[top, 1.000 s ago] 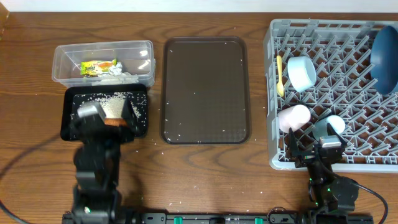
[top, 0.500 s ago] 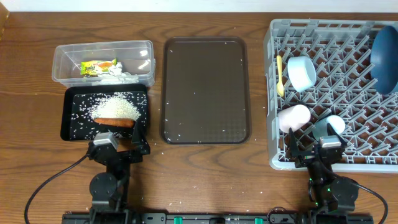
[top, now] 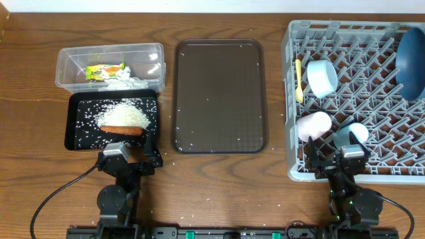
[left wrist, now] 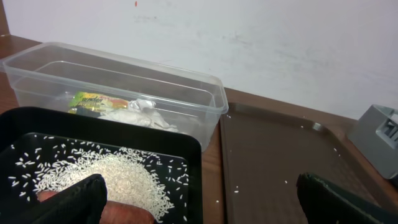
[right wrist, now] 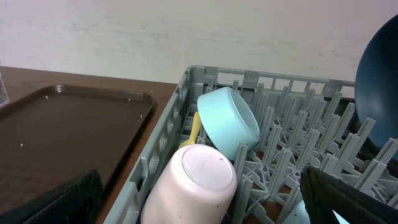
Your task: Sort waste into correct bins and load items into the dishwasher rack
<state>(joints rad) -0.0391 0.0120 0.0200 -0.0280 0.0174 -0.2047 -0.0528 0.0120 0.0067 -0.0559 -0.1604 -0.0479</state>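
At the table's (top: 219,189) near edge: left gripper (top: 128,157) and right gripper (top: 334,158) both spread wide, holding nothing.
Looks close to finished: snack wrapper (top: 104,71) and crumpled paper (top: 126,78) in the clear tub (top: 66,56) far left, rice (top: 125,113) and sausage (top: 123,130) in the black tray (top: 69,126) just nearer; dark blue plate (top: 410,56), light blue cup (top: 322,76), pinkish-white cup (top: 313,125), pale bowl (top: 358,131) and yellow spoon (top: 299,79) in the dishwasher rack (top: 289,99), right. Keep both arms low; mind stray grains (top: 188,143) on the brown serving tray (top: 219,93).
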